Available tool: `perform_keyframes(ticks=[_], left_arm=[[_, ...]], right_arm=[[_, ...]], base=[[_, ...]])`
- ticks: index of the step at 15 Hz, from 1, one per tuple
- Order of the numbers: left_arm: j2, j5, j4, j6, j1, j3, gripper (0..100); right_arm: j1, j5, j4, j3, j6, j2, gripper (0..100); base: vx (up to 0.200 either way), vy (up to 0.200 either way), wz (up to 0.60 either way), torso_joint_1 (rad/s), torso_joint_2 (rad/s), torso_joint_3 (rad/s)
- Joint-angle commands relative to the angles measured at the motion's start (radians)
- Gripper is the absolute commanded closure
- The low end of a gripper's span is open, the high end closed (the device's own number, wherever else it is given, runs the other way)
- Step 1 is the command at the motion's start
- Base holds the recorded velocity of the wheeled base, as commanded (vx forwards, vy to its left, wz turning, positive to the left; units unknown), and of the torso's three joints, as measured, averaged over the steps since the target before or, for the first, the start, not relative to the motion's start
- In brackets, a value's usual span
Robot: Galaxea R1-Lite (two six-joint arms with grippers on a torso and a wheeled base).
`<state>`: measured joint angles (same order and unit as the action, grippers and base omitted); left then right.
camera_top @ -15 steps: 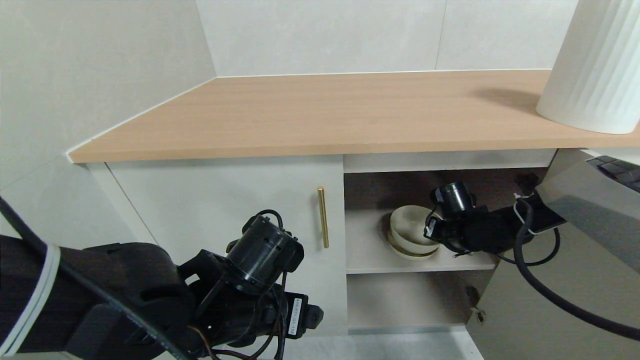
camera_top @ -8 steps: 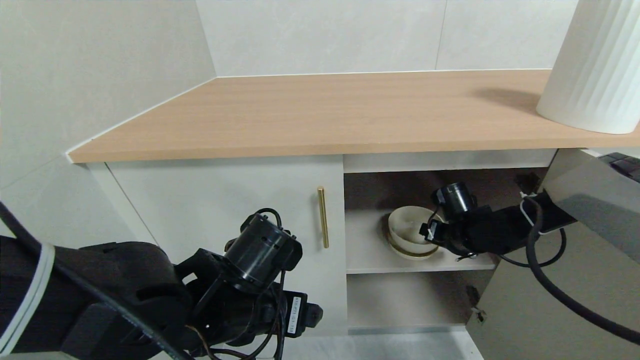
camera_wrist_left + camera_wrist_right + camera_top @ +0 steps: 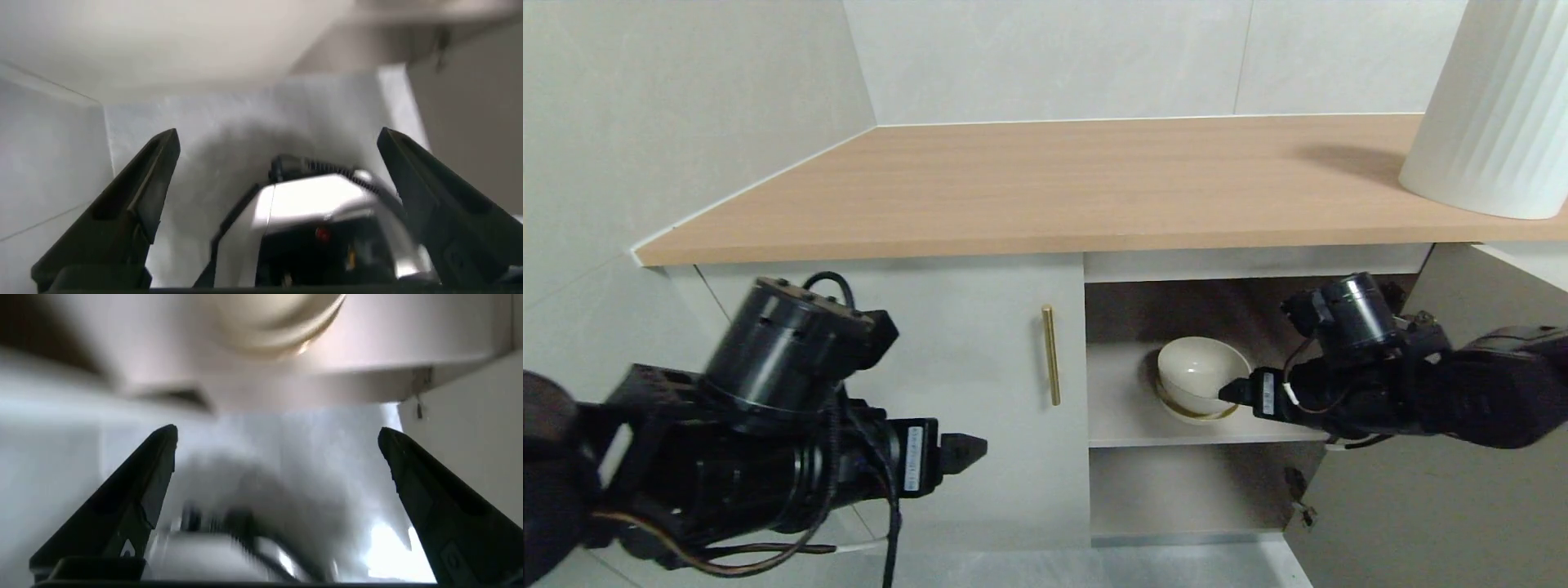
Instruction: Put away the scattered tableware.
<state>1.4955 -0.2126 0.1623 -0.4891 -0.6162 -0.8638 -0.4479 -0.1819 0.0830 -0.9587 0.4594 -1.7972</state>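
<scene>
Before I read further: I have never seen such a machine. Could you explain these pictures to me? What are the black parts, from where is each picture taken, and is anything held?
It is a robot with two arms, each ending in a two-finger gripper. One picture comes from a camera on its head, looking down at a cabinet under a wooden countertop. The left gripper hangs before the closed door; the right gripper is at the open compartment, close to a cream bowl on the upper shelf. The other two pictures come from cameras on the wrists, looking along the dark fingers. Both grippers are open and hold nothing. On the countertop stands a white ribbed vessel.
</scene>
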Motion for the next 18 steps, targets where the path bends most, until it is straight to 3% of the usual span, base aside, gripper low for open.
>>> perform_keyframes(ticks=[1,4,8,11,18], left_arm=[[-0.192,-0.001,0.016,0.003,0.058,0.045,0],[-0.268,-0.001,0.016,0.075,0.128,0.1,0],[-0.216,-0.001,0.0,0.103,0.13,0.072,0],[-0.204,-0.002,-0.001,0.104,0.105,0.066,0],[-0.175,-0.005,0.0,0.103,0.09,0.069,0]], right_arm=[[-0.075,0.064,-0.157,0.081,-0.047,0.309,0],[-0.155,0.058,-0.324,0.109,-0.041,0.443,0],[-0.155,0.058,-0.322,0.143,-0.042,0.472,0],[-0.155,0.056,-0.321,0.143,-0.044,0.472,0],[-0.155,0.064,-0.321,0.147,-0.045,0.46,0]], base=[[0.0,0.0,0.0,0.0,0.0,0.0],[0.0,0.0,0.0,0.0,0.0,0.0],[0.0,0.0,0.0,0.0,0.0,0.0],[0.0,0.0,0.0,0.0,0.0,0.0],[-0.2,0.0,0.0,0.001,0.0,0.002]])
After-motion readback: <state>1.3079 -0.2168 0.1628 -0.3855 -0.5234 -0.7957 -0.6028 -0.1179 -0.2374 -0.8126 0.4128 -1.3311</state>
